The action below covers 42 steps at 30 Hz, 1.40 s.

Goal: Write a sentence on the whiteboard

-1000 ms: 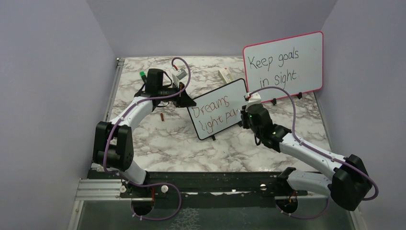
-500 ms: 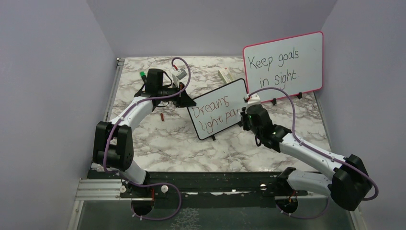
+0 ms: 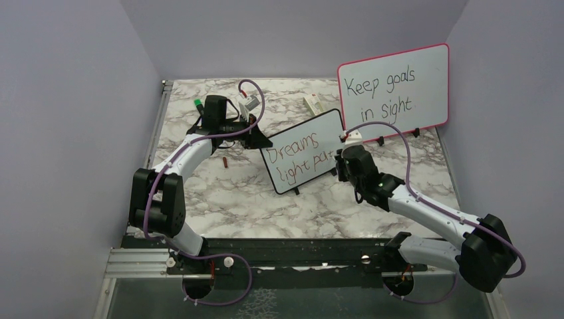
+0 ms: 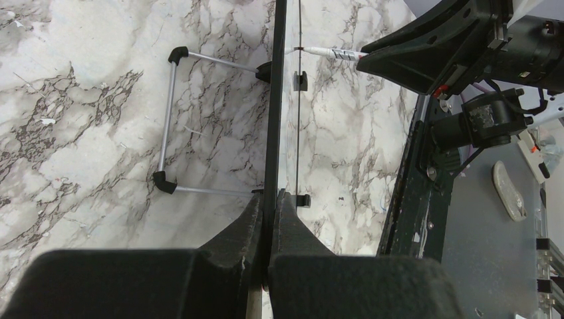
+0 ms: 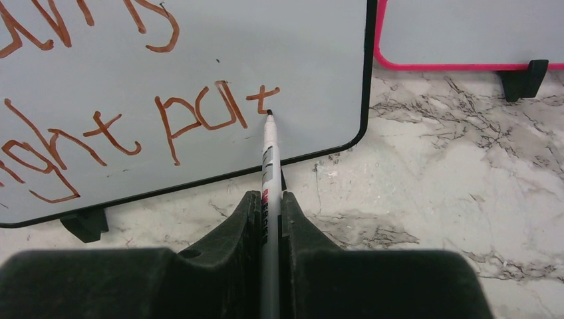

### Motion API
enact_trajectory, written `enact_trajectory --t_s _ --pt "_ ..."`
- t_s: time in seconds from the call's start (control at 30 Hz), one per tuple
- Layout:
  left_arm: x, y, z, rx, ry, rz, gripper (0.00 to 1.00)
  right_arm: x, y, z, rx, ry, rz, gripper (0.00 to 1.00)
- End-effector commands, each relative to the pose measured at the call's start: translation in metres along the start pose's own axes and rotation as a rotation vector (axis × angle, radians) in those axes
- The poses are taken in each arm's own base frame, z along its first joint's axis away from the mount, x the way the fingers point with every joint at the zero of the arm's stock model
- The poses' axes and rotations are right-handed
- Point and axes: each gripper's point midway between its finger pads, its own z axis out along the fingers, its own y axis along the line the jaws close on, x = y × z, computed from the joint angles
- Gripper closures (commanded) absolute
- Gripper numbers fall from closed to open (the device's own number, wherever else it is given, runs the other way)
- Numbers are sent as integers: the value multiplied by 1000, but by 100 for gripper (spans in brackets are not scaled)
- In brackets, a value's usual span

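The small black-framed whiteboard (image 3: 302,151) stands tilted at mid-table, and shows edge-on in the left wrist view (image 4: 273,100). My left gripper (image 3: 259,141) is shut on its left edge (image 4: 269,199). My right gripper (image 3: 340,161) is shut on a white marker (image 5: 269,159), whose tip touches the board (image 5: 319,80) at the foot of a red "t". The red sentence (image 3: 299,151) reads "Dreams" over "light pat"; the right wrist view shows the "pat" letters (image 5: 213,113).
The larger pink-framed board (image 3: 394,90) with black "Keep goals in sight" stands at the back right, its frame close behind the small board (image 5: 439,65). A green-capped marker (image 3: 197,105) and small items (image 3: 250,103) lie at the back left. A small red cap (image 3: 225,161) lies on the marble.
The right gripper has moved slightly down and right along the board, and the red "t" after "pa" has been drawn. The left arm and board have not moved.
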Motion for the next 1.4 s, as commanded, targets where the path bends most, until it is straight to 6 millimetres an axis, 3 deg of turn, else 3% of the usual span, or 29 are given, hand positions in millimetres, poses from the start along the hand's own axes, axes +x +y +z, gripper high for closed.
enact_trajectory --t_s 0.0,0.13,0.43,0.8,1.0,1.37 --pt "72 42 9 -183 189 -109 100 0 -10 2 55 3 5 99" --pt "72 42 9 -183 188 -110 100 -5 -9 0 50 -13 12 99" --pt "72 42 9 -182 189 -110 100 -43 -8 -11 30 -122 29 99" --pt "72 41 10 -179 189 -111 100 -73 -12 -4 44 -181 26 99" --pt "71 41 9 -180 188 -107 100 -64 -10 5 37 -142 10 99" --pt "72 42 10 -181 188 -111 100 -16 -9 5 15 -21 26 99"
